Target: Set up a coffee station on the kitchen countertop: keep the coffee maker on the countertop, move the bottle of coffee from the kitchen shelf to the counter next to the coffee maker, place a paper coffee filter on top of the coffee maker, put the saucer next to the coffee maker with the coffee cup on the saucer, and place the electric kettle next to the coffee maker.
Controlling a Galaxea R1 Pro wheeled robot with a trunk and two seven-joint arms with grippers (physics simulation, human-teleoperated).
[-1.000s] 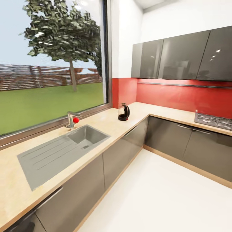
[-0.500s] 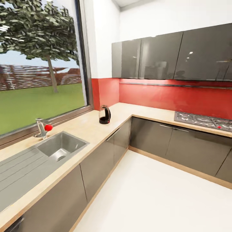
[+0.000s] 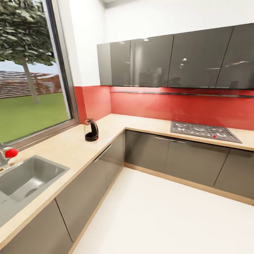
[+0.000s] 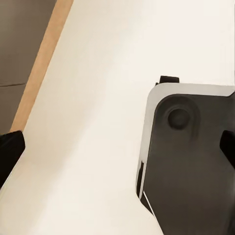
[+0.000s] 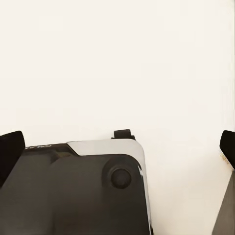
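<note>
Grippers are hanging low over the white floor (image 4: 98, 98), the wrist cameras looking down past them at the robot's black base (image 4: 191, 161): the left gripper (image 4: 120, 144) is showing one dark fingertip at each edge of its view, spread wide with nothing between them, and the right gripper (image 5: 120, 147) is showing the same, fingertips far apart and holding nothing. In the head view, the electric kettle (image 3: 91, 130) is standing upright on the countertop (image 3: 70, 148), near the inner corner of the L-shaped worktop and just below the window (image 3: 28, 77). A steel sink (image 3: 24, 180) is lying well apart from it along the same run, with a red-knobbed tap (image 3: 8, 154) at its back edge. A gas hob (image 3: 204, 131) is sitting on the far run under dark grey wall cabinets (image 3: 169, 61) and a red splashback (image 3: 158, 106). Dark grey drawer fronts (image 3: 88, 187) are lining the floor's edge.
</note>
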